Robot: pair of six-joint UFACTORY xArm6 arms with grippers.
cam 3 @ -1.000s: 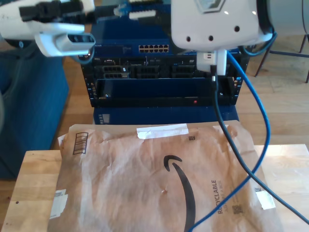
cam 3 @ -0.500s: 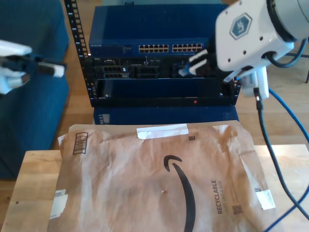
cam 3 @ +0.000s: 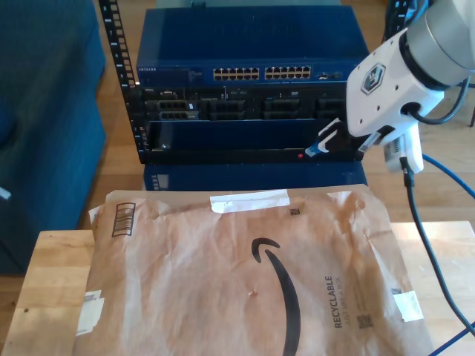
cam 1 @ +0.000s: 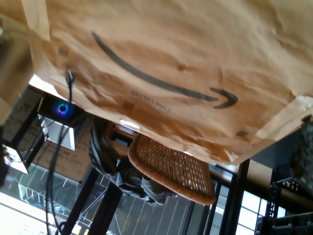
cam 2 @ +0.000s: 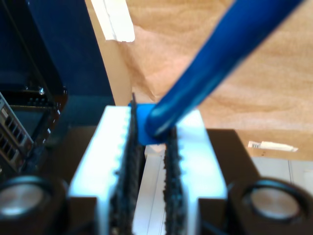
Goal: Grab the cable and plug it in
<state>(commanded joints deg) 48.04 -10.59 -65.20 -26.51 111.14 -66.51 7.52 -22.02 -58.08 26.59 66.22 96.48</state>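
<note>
Wooden table (cam 3: 52, 282), near: carries a brown paper mailer (cam 3: 245, 274).
Blue equipment rack (cam 3: 245, 81), far: rows of ports face the table.
My second gripper (cam 3: 326, 139), at the exterior view's right: lower than half a second ago and closer to the rack's lower shelf; jaws clamped on the cable (cam 2: 215, 58), gripped at its blue plug end (cam 3: 318, 147), the rest trailing down that right side.
My first gripper: its wrist view looks at the mailer (cam 1: 161, 63); grip state cannot be told. The arm seen earlier at the exterior view's left edge is gone.
</note>
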